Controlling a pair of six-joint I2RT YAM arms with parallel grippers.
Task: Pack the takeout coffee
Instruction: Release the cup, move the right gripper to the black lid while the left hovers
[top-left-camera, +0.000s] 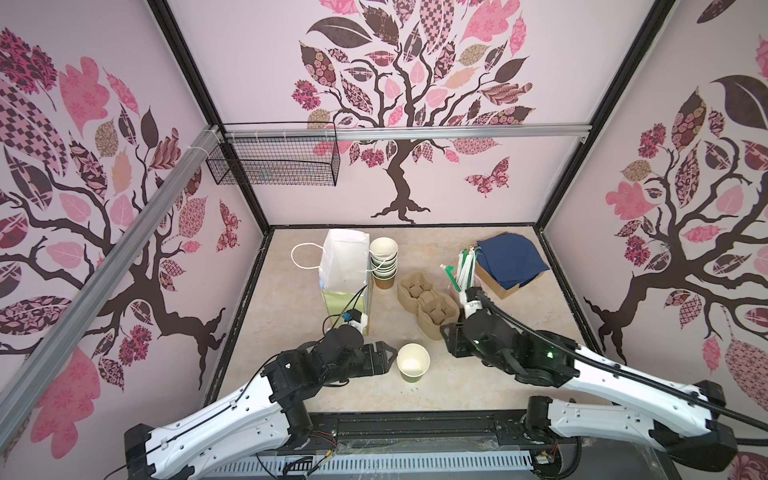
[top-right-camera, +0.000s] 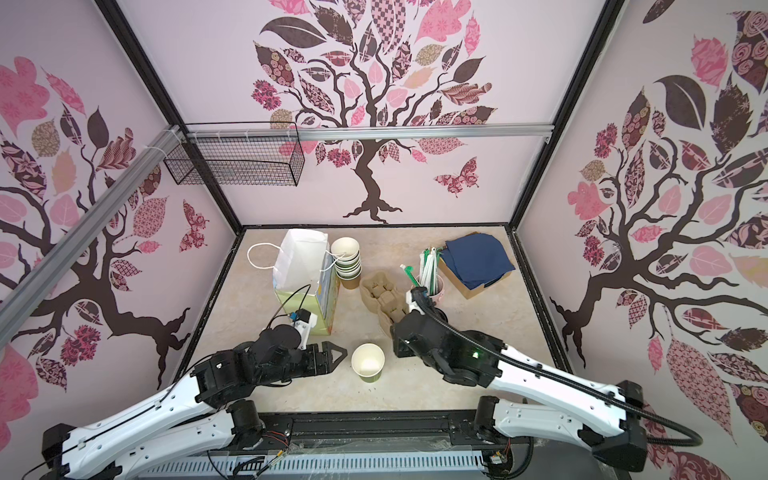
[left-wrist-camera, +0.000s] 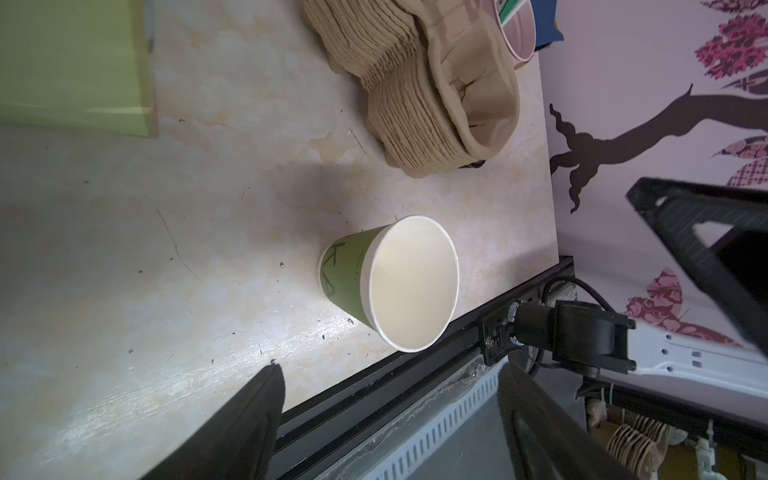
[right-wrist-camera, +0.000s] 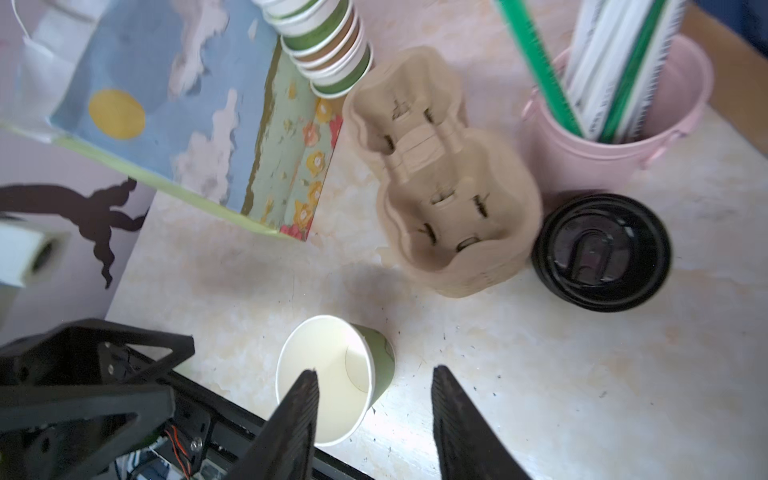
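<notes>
Right hand (right-wrist-camera: 374, 370) spread, empty, near lidless green paper cup (top-left-camera: 412, 362) standing upright by tabletop's (top-left-camera: 457, 386) front edge; left hand (left-wrist-camera: 388, 368) spread just beside it, probably to steady it for lidding.

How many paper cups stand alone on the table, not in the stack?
1: a lidless green cup near the front of the table. More could be hidden under the right arm.

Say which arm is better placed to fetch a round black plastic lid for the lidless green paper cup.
Right, likely: the black lids sit nearer the right claw; the left claw faces the cup.
</notes>
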